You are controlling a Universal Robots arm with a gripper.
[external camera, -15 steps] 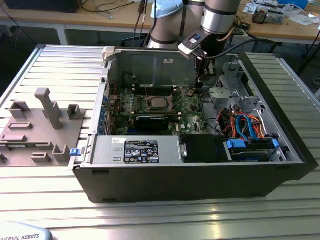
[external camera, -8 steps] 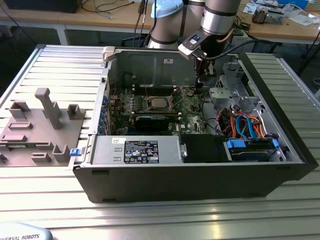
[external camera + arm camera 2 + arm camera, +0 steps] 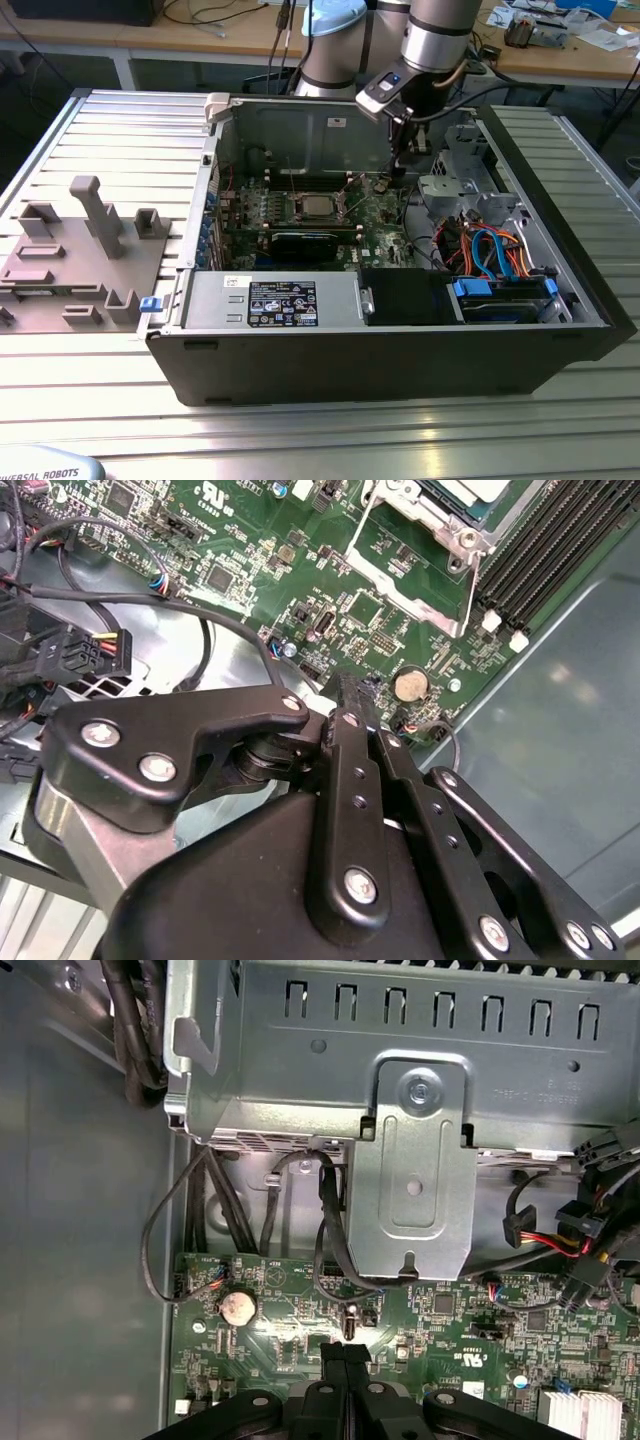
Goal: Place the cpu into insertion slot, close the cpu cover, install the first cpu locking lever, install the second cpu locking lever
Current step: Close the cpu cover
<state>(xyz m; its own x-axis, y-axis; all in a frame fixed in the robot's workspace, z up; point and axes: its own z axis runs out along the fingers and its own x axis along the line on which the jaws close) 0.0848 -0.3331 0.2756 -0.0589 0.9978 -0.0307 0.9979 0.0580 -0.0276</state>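
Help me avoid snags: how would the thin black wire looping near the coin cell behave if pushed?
Probably floppy: the black wire hangs in a slack loop. Likely light, being so thin. It may spring back rather than stay put, since both ends look anchored.

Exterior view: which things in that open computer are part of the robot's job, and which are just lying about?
Part of the job:
cpu, sitting in the insertion slot
cpu cover
gripper, shut on nothing

Just there:
coin battery
blue cables
grey holder block, on the exterior view's left
power supply box
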